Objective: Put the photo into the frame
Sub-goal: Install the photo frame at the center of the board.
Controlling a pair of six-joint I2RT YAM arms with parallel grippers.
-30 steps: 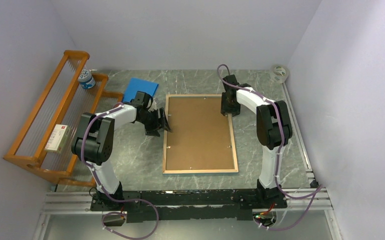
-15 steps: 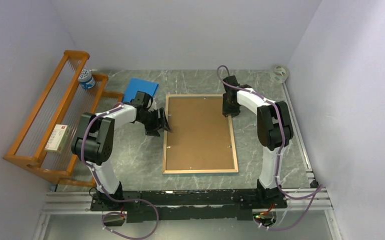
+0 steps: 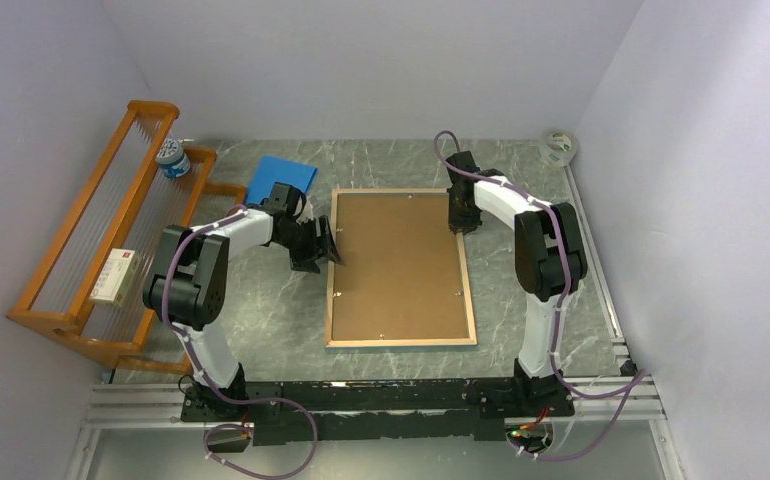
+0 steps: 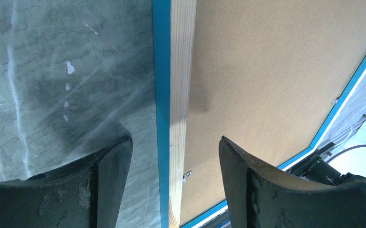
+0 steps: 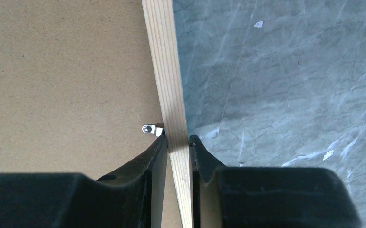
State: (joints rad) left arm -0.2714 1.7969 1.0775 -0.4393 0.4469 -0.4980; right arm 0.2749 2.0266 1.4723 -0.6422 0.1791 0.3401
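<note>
The frame [image 3: 401,342] lies face down on the table, light wood rails up, with a brown backing board [image 3: 396,260] filling it. Its turquoise side edge [image 4: 161,57] shows in the left wrist view. My left gripper [image 3: 326,245] is open, its fingers straddling the left rail [image 4: 181,57] without touching it. My right gripper [image 3: 458,220] is shut on the right rail [image 5: 164,57], one finger [image 5: 155,156] on the board side by a small metal clip [image 5: 151,129], the other on the table side. The photo is out of view.
An orange wooden rack [image 3: 91,240] stands along the left wall, holding a small box [image 3: 114,276] and a white-blue container [image 3: 172,158]. A flat blue pad [image 3: 281,178] lies behind my left arm. A tape roll [image 3: 559,145] sits in the far right corner.
My right gripper's fingers have drawn together onto the frame's right rail. The left arm and the frame have not visibly moved.
</note>
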